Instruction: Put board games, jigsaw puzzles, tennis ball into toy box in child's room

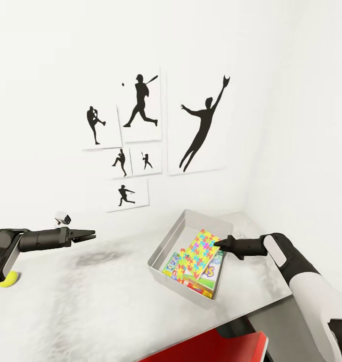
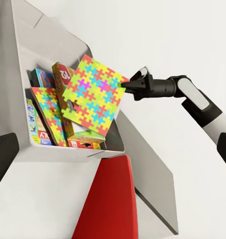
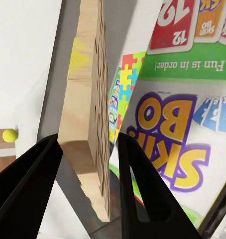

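Head view: at the desk's (image 1: 90, 301) right end, the right gripper (image 1: 222, 244) pinches a jigsaw puzzle (image 1: 203, 251) — bright multicoloured interlocking pieces — tilted over the grey toy box (image 1: 163, 241). Left gripper (image 1: 88, 234) hovers, jaws open.

Left wrist view: colourful game boxes lie beneath.

Right wrist view: a box (image 3: 192, 99) reads "SKIP-BO" — "Fun is in order!"
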You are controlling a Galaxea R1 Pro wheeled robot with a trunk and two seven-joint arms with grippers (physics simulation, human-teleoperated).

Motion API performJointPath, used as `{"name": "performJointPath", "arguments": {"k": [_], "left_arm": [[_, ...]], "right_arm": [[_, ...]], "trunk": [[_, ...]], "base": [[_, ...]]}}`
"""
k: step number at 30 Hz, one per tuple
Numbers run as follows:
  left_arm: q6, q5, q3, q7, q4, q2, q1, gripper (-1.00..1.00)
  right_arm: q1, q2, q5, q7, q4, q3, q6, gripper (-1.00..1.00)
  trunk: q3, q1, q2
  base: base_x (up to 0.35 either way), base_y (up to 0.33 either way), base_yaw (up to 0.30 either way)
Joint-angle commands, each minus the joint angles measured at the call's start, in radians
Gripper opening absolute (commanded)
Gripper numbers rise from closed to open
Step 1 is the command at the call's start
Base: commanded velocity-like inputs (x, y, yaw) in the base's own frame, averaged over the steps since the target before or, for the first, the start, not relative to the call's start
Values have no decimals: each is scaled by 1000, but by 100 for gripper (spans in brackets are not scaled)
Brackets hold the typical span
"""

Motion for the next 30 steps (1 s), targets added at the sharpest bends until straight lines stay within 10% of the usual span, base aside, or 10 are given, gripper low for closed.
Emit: {"name": "performJointPath", "arguments": {"k": [1,30], "left_arm": [[11,0,0,-4,0,0,-1,100],[11,-2,0,-4,0,0,-1,100]], "right_arm": [[-1,2,8,9,0,1,2,-100],[-17,14,23,-1,2,33,2,-100]], "trunk": [[-2,1,-2],[-2,1,-2]], "base": [[0,0,0],[0,0,0]]}}
